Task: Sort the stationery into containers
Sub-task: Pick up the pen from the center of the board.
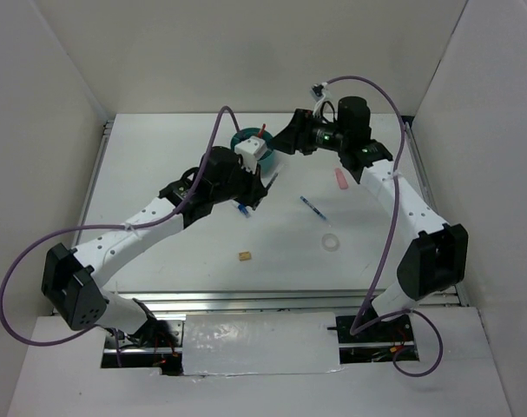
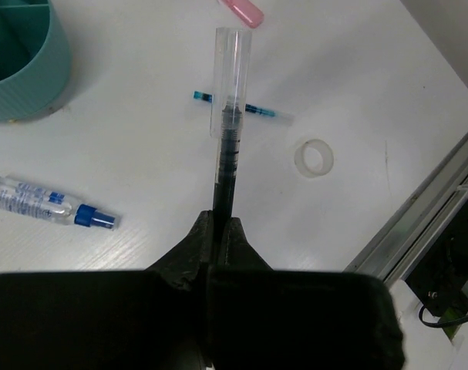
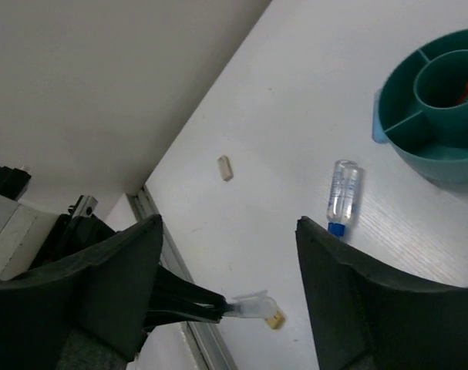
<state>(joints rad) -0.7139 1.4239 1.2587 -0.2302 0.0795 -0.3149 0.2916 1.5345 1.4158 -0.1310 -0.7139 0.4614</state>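
Two grippers: your left gripper (image 2: pixel 218 229) is clamped on the thin dark pen (image 2: pixel 226 154) at its tail end — likely so the capped end leads into a cup. Beyond sits the teal organiser (image 2: pixel 21 65), pen not yet over it; your right gripper (image 3: pixel 227 231) gapes, holding nothing.

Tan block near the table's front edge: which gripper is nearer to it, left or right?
Left. The left gripper, shut on the dark pen, sits just beyond the tan block; the open right gripper is farther back, by the teal organiser.
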